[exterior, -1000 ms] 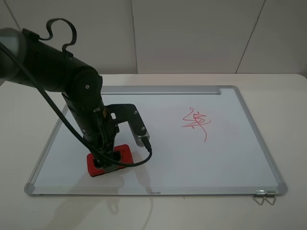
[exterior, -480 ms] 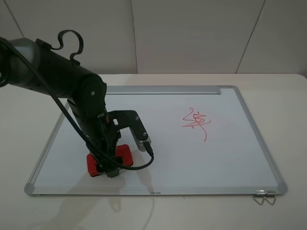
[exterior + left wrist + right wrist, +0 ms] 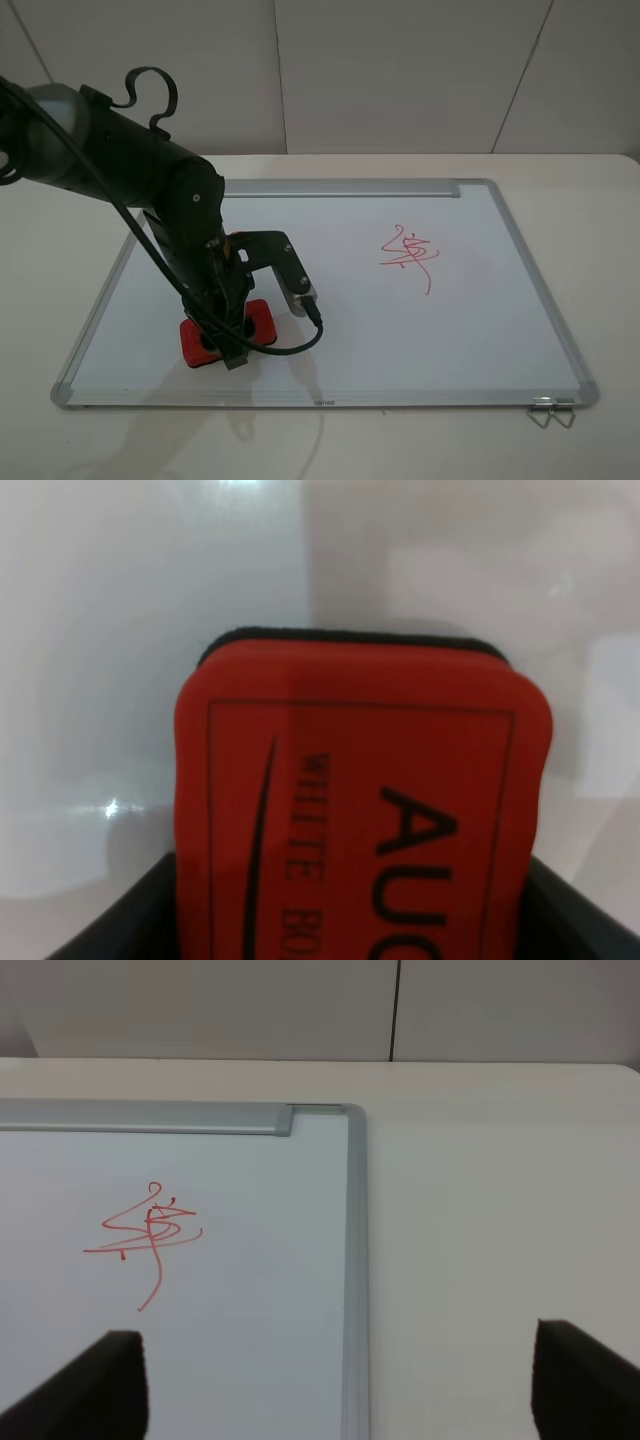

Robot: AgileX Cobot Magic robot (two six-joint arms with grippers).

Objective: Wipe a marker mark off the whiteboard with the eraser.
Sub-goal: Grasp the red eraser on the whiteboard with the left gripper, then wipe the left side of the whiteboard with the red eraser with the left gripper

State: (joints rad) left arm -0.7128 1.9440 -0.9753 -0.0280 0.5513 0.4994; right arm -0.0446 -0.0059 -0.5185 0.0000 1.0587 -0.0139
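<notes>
The red eraser (image 3: 222, 335) lies on the whiteboard (image 3: 420, 340) near its front left corner. My left gripper (image 3: 228, 345) stands straight down over it, shut on it. In the left wrist view the eraser (image 3: 360, 820) with its dark lettering fills the space between the two dark fingers (image 3: 110, 920). The thin zigzag marker mark with the slanted underline is not visible in any view. Only a denser red scribble (image 3: 407, 258) with a long curved tail shows, right of the board's middle. My right gripper (image 3: 340, 1390) hangs open, with the scribble (image 3: 148, 1235) ahead of it.
A silver strip (image 3: 340, 187) runs along the board's far edge. Two metal clips (image 3: 552, 410) stick out at the front right corner. A black cable (image 3: 290, 345) loops from the left arm over the board. The white table (image 3: 590, 200) surrounds the board.
The left arm has shifted slightly to the right and leaned lower over the eraser, which has hardly moved. The scribble is unchanged.
</notes>
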